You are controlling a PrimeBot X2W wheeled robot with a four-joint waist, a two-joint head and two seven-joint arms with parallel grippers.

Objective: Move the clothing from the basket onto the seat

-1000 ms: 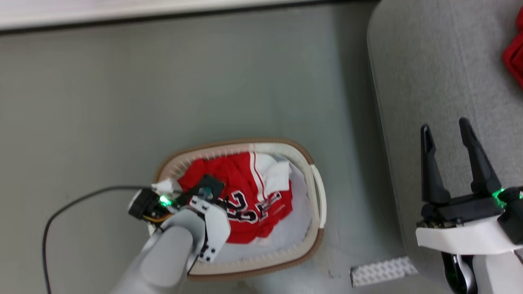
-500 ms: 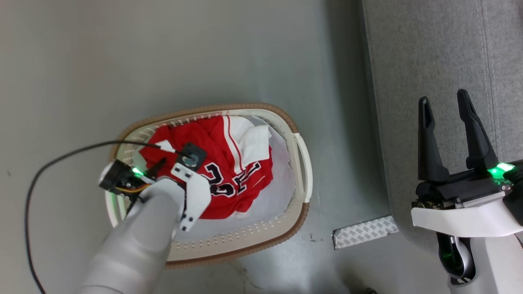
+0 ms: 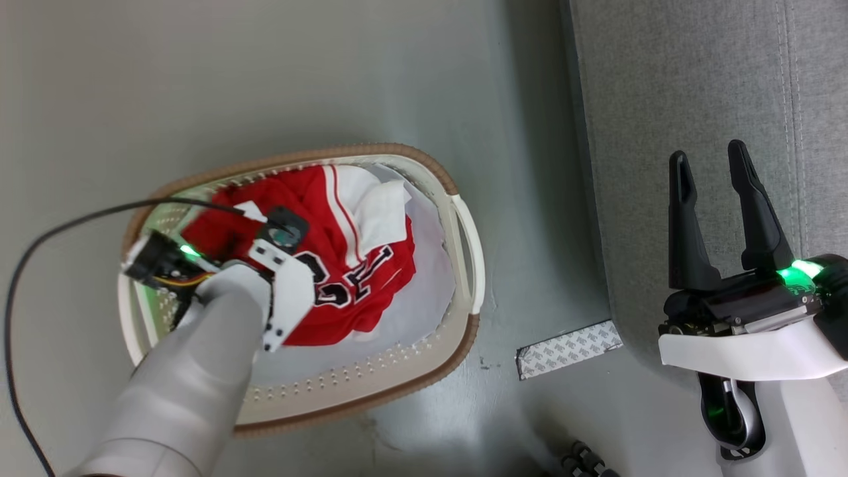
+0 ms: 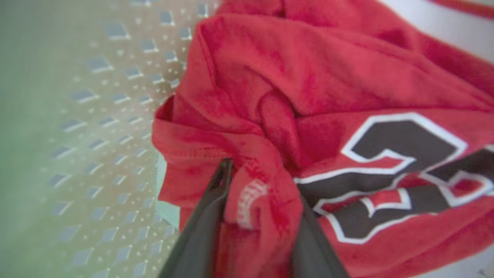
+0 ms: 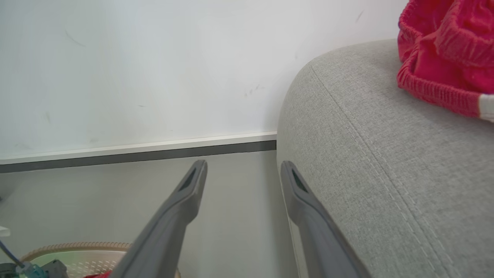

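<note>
The cream basket (image 3: pixel 464 225) with a brown rim stands on the floor left of the grey sofa (image 3: pixel 662 79). In it the red jersey (image 3: pixel 358 265) with the number 22 lies on white garments (image 3: pixel 424 298). My left arm (image 3: pixel 218 318) reaches down into the basket's left end. In the left wrist view my left gripper (image 4: pixel 258 181) is closing on a bunched red fold of the jersey (image 4: pixel 308 77), close to the perforated wall (image 4: pixel 96 116). My right gripper (image 3: pixel 707 154) hangs open and holds nothing over the sofa's edge (image 5: pixel 366 154). A red knit garment (image 5: pixel 444 50) lies on the sofa.
A black cable (image 3: pixel 66 225) runs from my left wrist across the grey floor. A pale patterned strip (image 3: pixel 570 348) lies on the floor between basket and sofa. A white wall with a dark skirting line (image 5: pixel 135 156) stands behind.
The head camera has swung, so basket and sofa sit further left and higher in the picture. My left arm stays down in the basket; the right gripper stays open.
</note>
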